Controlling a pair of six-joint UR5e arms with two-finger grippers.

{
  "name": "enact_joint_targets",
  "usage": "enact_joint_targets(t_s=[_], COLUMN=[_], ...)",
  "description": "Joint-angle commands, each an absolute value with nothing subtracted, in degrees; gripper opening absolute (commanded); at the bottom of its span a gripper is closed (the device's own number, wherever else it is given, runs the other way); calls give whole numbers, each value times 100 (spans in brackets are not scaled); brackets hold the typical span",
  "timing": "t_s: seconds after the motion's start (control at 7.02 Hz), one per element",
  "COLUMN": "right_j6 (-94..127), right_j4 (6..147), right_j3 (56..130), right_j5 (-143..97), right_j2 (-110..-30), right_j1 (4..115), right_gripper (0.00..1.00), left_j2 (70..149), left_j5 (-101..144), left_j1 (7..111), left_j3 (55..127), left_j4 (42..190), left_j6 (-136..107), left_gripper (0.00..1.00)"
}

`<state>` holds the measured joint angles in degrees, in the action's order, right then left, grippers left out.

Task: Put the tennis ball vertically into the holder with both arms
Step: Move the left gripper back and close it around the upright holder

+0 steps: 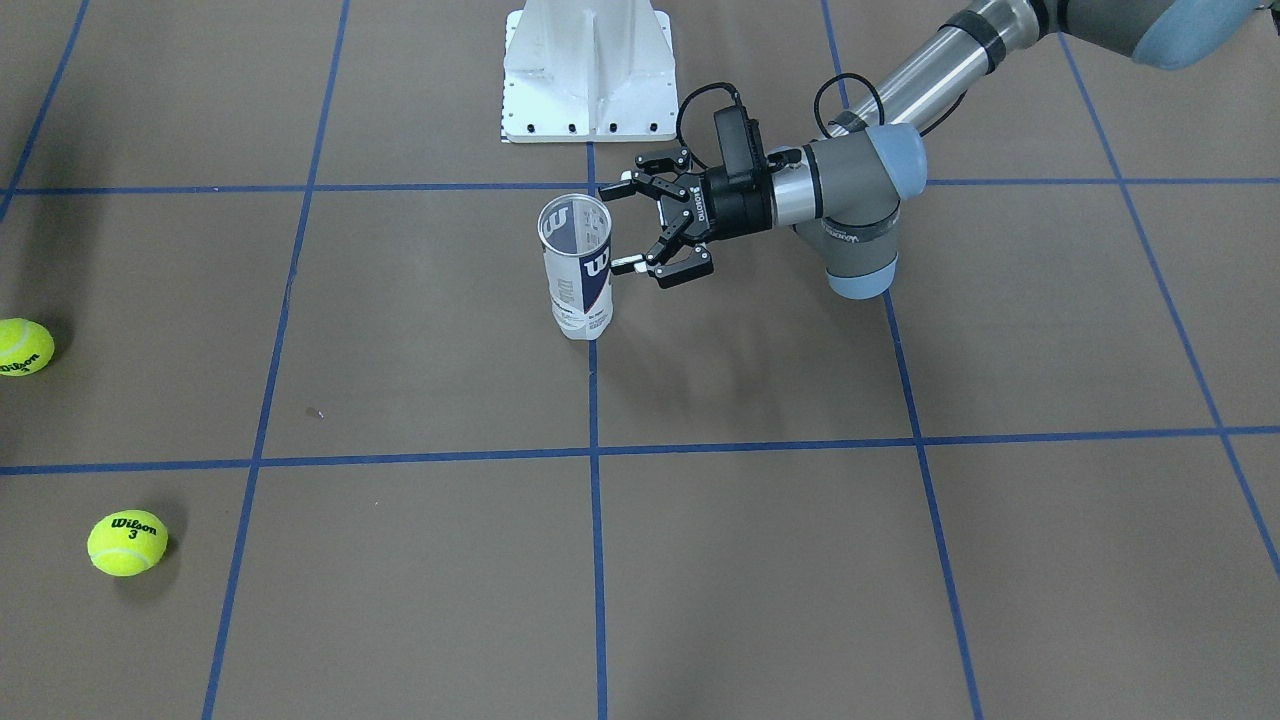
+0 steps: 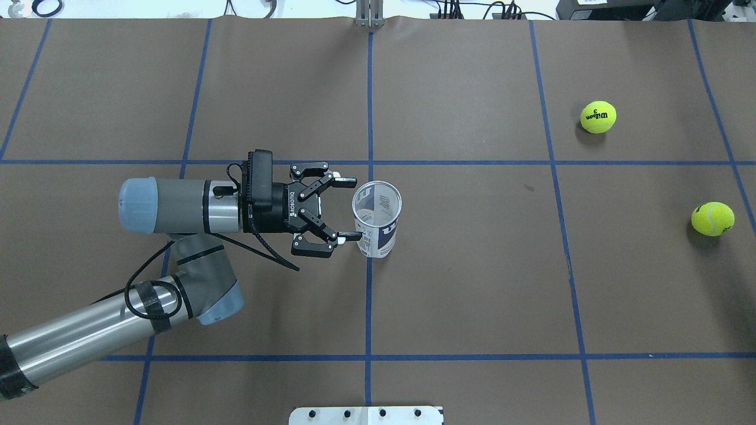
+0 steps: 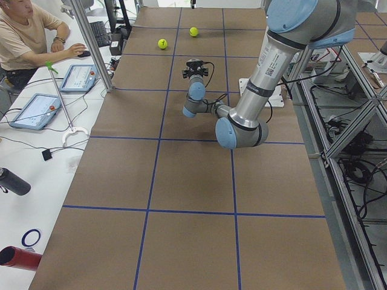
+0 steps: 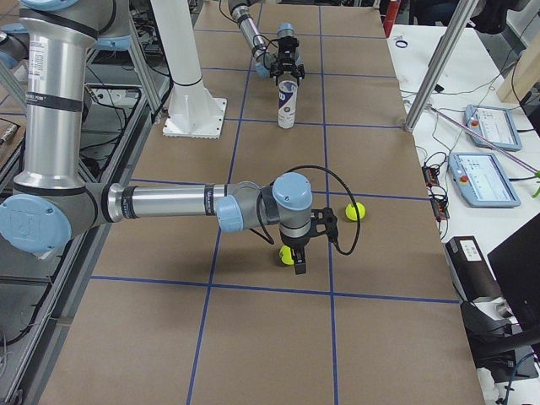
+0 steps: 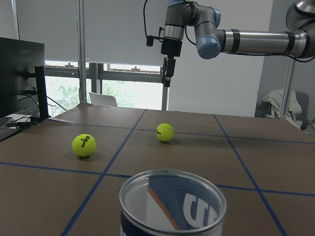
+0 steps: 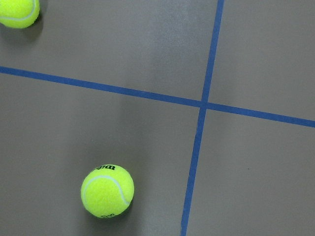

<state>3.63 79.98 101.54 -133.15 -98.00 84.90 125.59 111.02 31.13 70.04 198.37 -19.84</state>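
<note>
Holder (image 2: 377, 218): stood upright on the worktop (image 2: 472, 295), mouth open.
My left claw (image 2: 348, 206): released, fingertips flanking the holder's side.
My right claw (image 5: 167, 78): seemingly above a tennis ball (image 5: 165, 132); released.
Risks: an off-centre squeeze could tip the holder; a misaligned descent could send the ball rolling.

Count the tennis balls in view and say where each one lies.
2. The ball marked 3 lies far on the robot's right side of the table; the second ball lies nearer the robot, close to the right edge. The holder looks empty.
</note>
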Motion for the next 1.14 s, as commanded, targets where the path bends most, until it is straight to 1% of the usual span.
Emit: enact_joint_targets(t_s=[0.0,0.28,0.57,1.0], right_j6=[369,360,360,360], right_j4=[7998,7998,7998,7998], right_j3=[10151,10151,10151,10143], right_j5=[-13315,-13315,-13315,-13315], right_j2=[-9800,-9800,-9800,-9800], right_j1=[8490,8490,8490,8490], right_gripper=[100,100,100,100], left_j2=[12577,12586,12735,12884], left_j5=[11101,11066,10960,10565], left_j1=[3103,3033,2892,2698], left_j3=[6987,6970,6952,6856], left_j4=[19811,19758,19417,19318], left_j6=[-1978,-1978,-1618,-1443], left_gripper=[100,100,100,100])
